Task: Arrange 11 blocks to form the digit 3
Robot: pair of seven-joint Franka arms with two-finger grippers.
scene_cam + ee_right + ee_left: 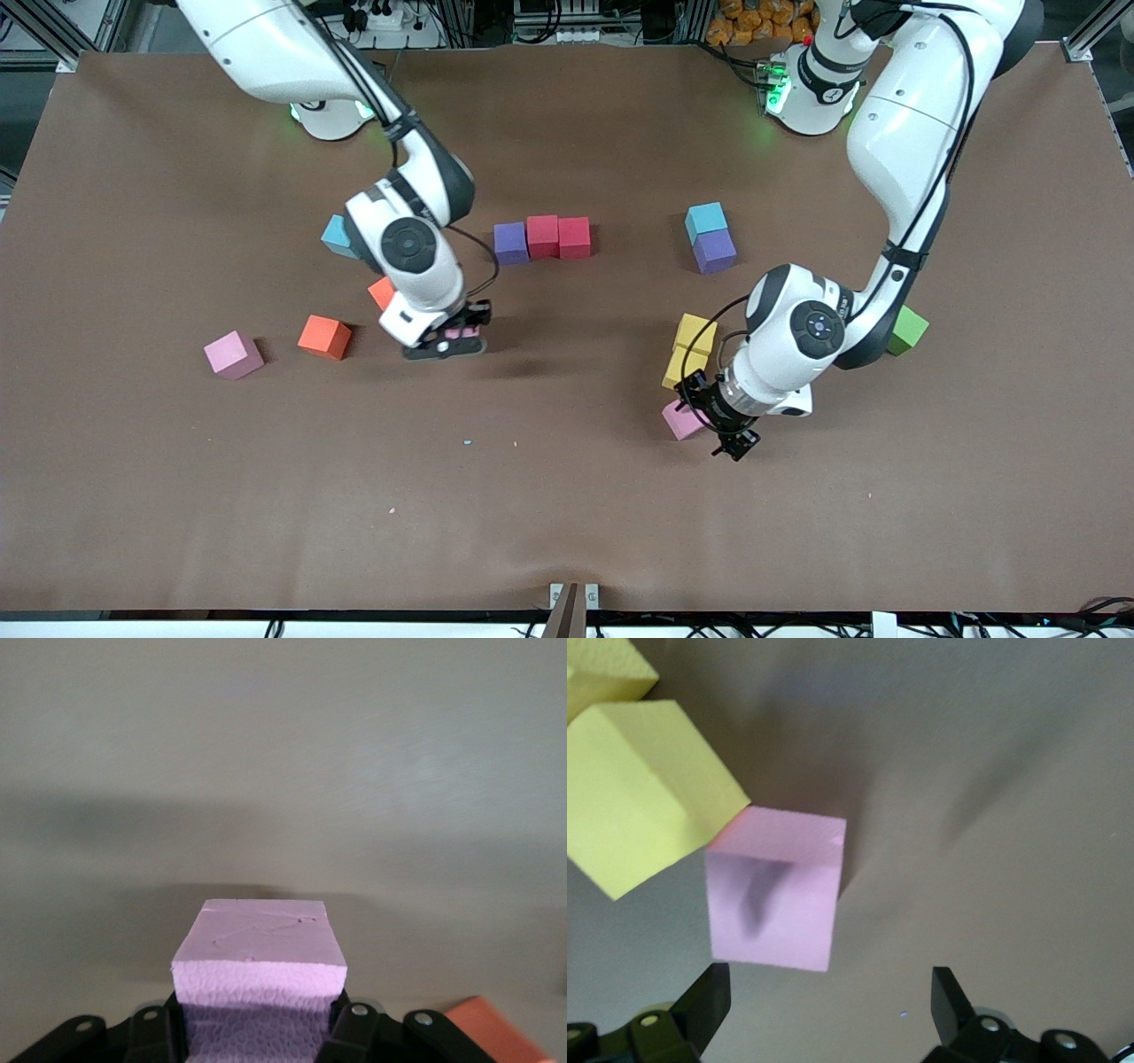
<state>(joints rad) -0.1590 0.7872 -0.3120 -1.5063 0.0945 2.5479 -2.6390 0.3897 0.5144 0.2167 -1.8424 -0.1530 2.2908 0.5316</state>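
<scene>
Right gripper (447, 339) is clamped on a pink block (259, 970), nearer the camera than the purple-and-red row (542, 237), my landmark. I have the left gripper (719, 424) spread wide just beside another pink block (682, 420), which touches the yellow pair (689, 349). I judge the digit barely begun: only that row looks placed. Orange blocks (324, 337), a third pink block (233, 354) and a purple block (714, 251) lie scattered. Light-blue cubes (705, 219) and a green cube (908, 330) are strays to avoid.

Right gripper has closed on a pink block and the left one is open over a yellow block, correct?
Not quite. In the left wrist view the open left gripper is over a pink block, beside the yellow block. The right gripper is shut on a pink block.
</scene>
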